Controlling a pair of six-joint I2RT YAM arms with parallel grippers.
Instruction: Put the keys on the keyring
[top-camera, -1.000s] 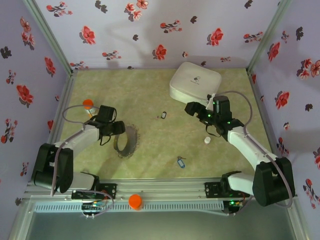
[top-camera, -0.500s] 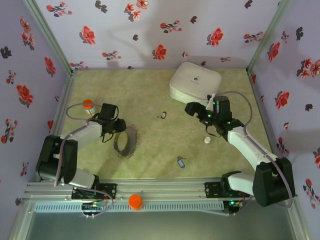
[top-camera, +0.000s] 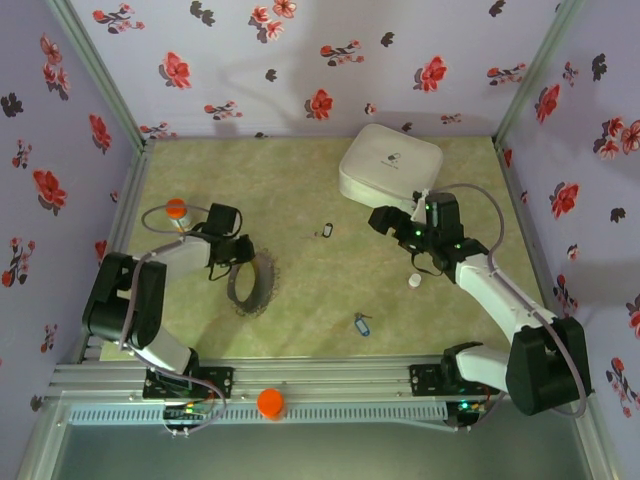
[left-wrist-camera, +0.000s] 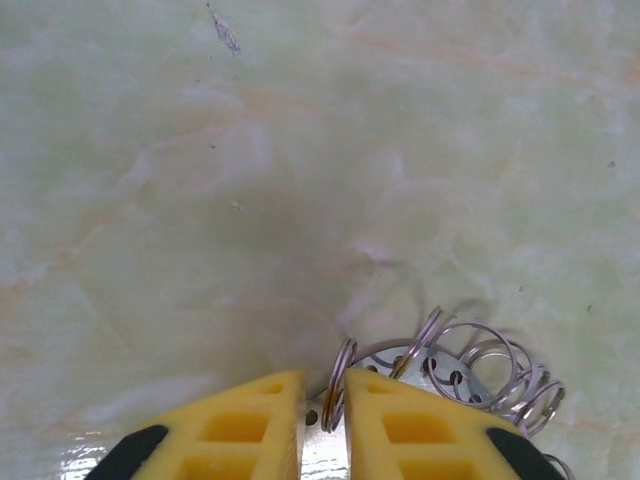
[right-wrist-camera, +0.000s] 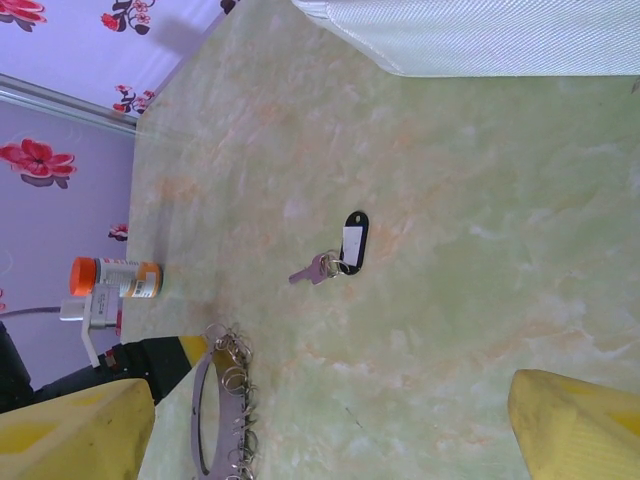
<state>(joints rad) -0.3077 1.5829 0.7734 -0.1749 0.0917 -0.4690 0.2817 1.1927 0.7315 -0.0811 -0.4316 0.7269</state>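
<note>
The keyring (top-camera: 252, 285) is a flat metal hoop hung with several small split rings, lying left of centre. My left gripper (top-camera: 238, 250) sits at its far-left rim. In the left wrist view its yellow fingers (left-wrist-camera: 250, 430) stand nearly together, with one split ring and the keyring rim (left-wrist-camera: 450, 375) pinched between them. A key with a black tag (top-camera: 327, 231) lies mid-table, also in the right wrist view (right-wrist-camera: 340, 255). A blue-headed key (top-camera: 362, 324) lies nearer the front. My right gripper (top-camera: 385, 220) hovers wide open (right-wrist-camera: 330, 430), holding nothing, facing the black-tagged key and the keyring (right-wrist-camera: 205, 420).
A white rounded box (top-camera: 390, 160) stands at the back right, just behind my right gripper. A small white cylinder (top-camera: 414, 281) lies by the right arm. An orange-capped bottle (top-camera: 176, 210) stands left of my left gripper. Another orange cap (top-camera: 270, 402) rests on the front rail.
My left gripper's jaws have closed in on the keyring rim, and the gripper has moved down and slightly to the right. The right arm has not moved.
</note>
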